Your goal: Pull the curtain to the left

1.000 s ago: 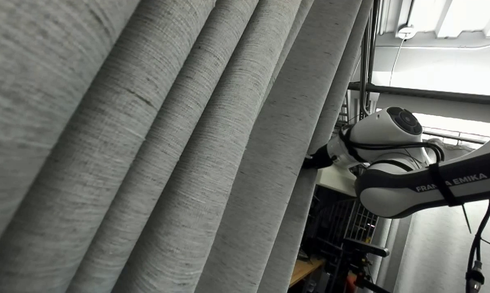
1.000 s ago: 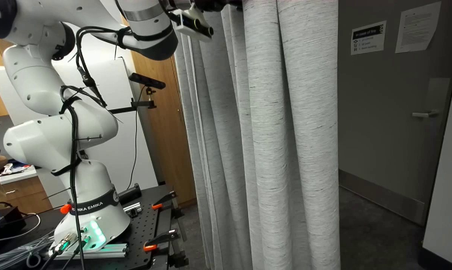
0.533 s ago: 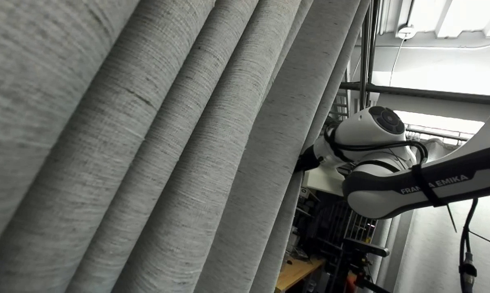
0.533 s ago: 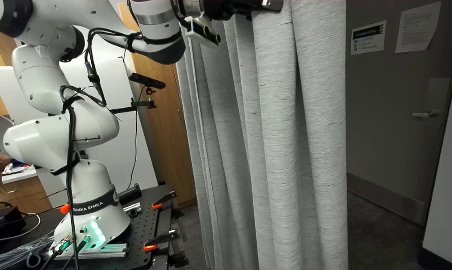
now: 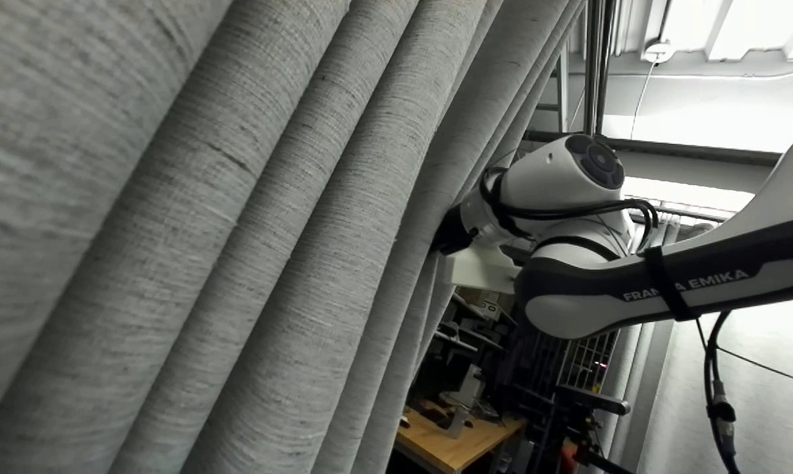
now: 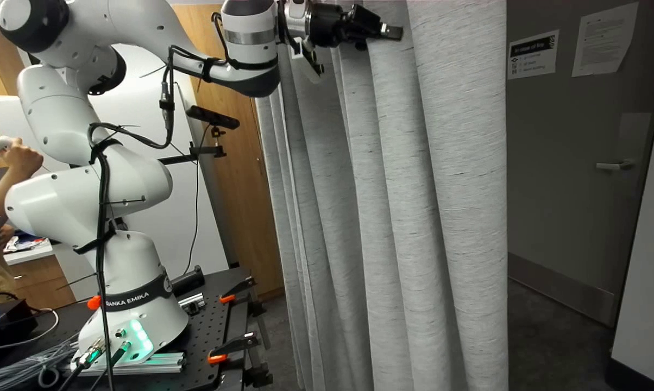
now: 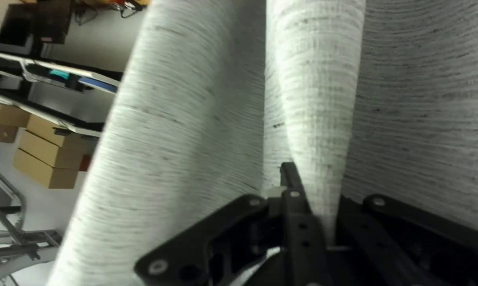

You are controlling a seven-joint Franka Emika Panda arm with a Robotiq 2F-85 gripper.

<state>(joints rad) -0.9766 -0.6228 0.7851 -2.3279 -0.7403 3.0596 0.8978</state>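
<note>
In an exterior view, leftmost, you have the desk [image 6: 210, 304]. Beyond its right edge hangs the curtain [image 6: 384, 217], in long folds, and high up there your claw [image 6: 392, 32] pinches one fold of it. Expect soft, limp, coarse cloth that probably won't slip or tear, yet drags heavily as a whole; take hold deep in a fold, catching both layers.

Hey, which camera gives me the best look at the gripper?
The wrist view: both fingers of the gripper show close up, a fold of the curtain between them. In both exterior views it's smaller, against the curtain; a fingertip shows side-on in an exterior view.
</note>
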